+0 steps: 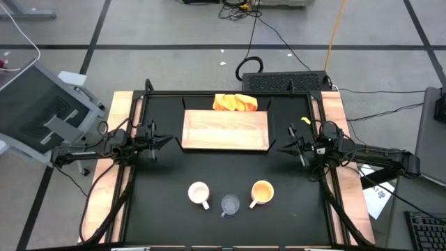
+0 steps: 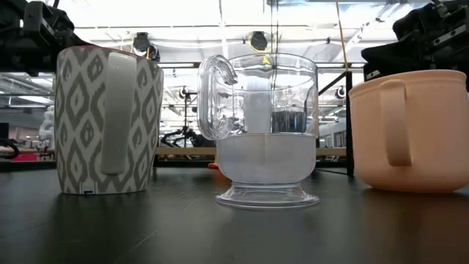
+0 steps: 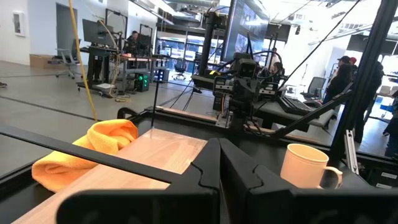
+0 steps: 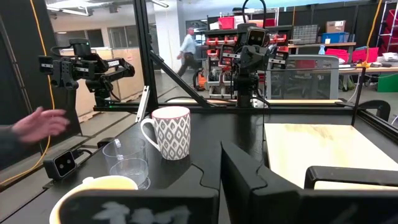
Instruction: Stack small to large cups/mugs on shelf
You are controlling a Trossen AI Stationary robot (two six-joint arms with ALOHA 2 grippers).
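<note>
Counting three vessels in a row near the front edge of the black bench (image 1: 167, 223): one white mug (image 1: 199, 193) with a grey diamond pattern, one clear glass cup (image 1: 230, 204) with a handle and a foot, one orange-yellow mug (image 1: 262, 191). Glass sits between the two mugs, slightly nearer the front, gaps on both sides, none touching. One shelf (image 1: 226, 130), a flat light-wood board with visible grain, lies toward the back of the bench, nothing on it, well apart from the row. One orange-yellow cloth (image 1: 235, 103) is bunched just behind the board's far edge. Two arms: left gripper (image 1: 167, 141) hovers just off the board's left edge, right gripper (image 1: 284, 148) just off its right edge, both with jaws clenched on nothing. Open black surface lies between board and cups. A person's hand (image 4: 38, 124) shows beyond the bench edge in the right wrist view.
</note>
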